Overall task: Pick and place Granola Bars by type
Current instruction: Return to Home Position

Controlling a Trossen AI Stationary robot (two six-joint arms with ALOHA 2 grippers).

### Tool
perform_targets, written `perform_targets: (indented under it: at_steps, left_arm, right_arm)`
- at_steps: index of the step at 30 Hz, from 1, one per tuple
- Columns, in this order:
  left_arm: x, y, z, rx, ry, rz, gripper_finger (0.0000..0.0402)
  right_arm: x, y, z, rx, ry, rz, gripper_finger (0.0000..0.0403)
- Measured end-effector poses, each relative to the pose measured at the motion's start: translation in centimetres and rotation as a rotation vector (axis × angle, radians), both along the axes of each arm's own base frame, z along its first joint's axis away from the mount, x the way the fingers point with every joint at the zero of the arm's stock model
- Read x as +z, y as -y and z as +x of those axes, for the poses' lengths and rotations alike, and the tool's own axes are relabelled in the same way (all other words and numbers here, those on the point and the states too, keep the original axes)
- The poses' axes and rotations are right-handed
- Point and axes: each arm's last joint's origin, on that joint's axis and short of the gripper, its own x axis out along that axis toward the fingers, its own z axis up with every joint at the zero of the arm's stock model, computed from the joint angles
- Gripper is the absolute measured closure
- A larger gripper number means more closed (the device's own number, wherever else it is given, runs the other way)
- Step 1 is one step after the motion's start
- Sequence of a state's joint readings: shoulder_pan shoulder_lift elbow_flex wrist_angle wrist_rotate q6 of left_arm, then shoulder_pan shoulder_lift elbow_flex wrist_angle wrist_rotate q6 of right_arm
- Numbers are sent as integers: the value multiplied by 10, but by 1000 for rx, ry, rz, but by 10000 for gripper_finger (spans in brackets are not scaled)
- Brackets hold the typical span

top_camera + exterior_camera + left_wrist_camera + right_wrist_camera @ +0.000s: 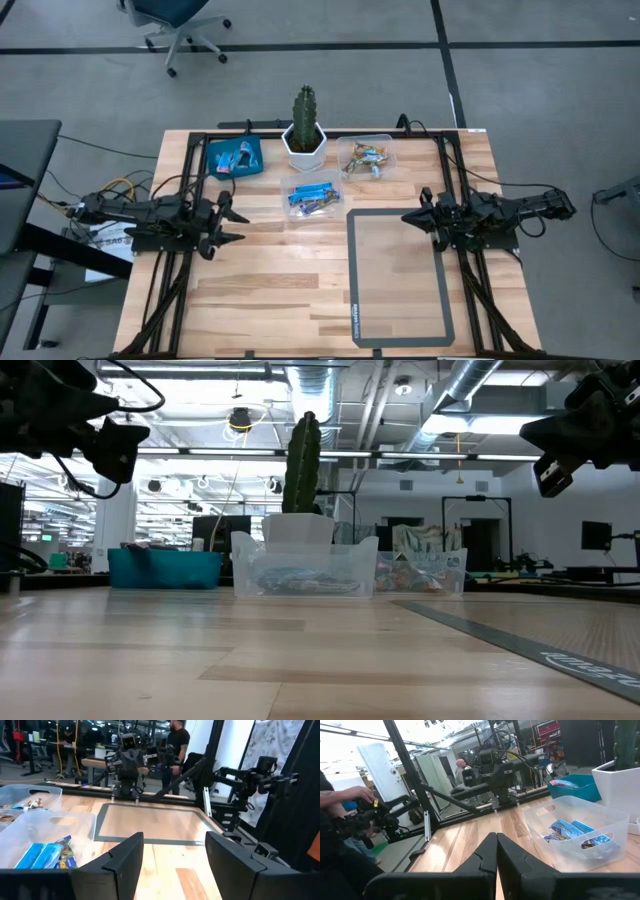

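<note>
The Granola Bars lie sorted at the table's far side. Light blue ones (233,158) are in a blue tray (255,148). Dark blue ones (311,198) fill the middle clear container (290,185), also seen in the right wrist view (575,832). Brown-gold ones (364,158) are in the right clear container (385,145). My left gripper (238,226) hovers open at the table's left side, level, nothing between its fingers (172,845). My right gripper (408,217) hovers shut at the right side (496,837), level and pointing left.
A cactus in a white pot (303,135) stands between the tray and the right container. A clear mat with a grey border (398,278) lies on the near right of the table. Black frame rails (160,290) run along both sides. People stand in the room beyond the table.
</note>
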State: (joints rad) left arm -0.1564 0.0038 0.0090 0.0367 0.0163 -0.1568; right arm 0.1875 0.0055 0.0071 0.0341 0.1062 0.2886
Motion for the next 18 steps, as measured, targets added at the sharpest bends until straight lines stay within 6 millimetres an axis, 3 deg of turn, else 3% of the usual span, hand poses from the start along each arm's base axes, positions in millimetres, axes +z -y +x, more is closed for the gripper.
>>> perform_targets:
  at_steps: [18]
  left_arm:
    - [0, 0, 0, 1, 1, 16, 195]
  right_arm:
    - [0, 0, 0, 1, 1, 0, 403]
